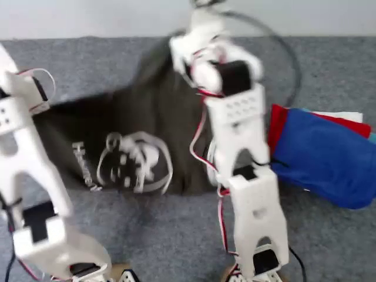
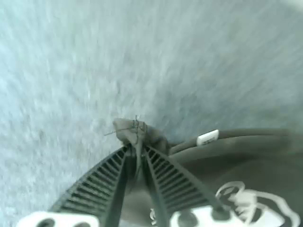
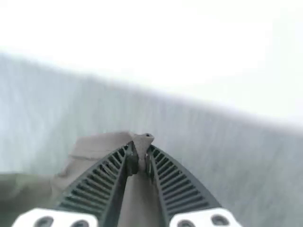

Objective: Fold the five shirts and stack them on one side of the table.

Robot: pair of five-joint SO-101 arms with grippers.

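A dark olive shirt (image 1: 147, 111) with a white print lies spread on the grey table, its far edge lifted by my right arm (image 1: 235, 111). In the left wrist view, my left gripper (image 2: 138, 150) is shut on a bunched corner of that shirt (image 2: 137, 132), held well above the table surface. My right gripper (image 3: 140, 150) is shut on another edge of the same shirt (image 3: 94, 146), raised off the table. A folded blue shirt (image 1: 323, 155) rests on a red one (image 1: 277, 123) at the right side.
The grey carpet-like table cover (image 1: 147, 235) is bare in front of the dark shirt. A white cloth edge (image 1: 343, 116) pokes out behind the pile at the right. A pale wall (image 1: 88, 17) runs along the far edge.
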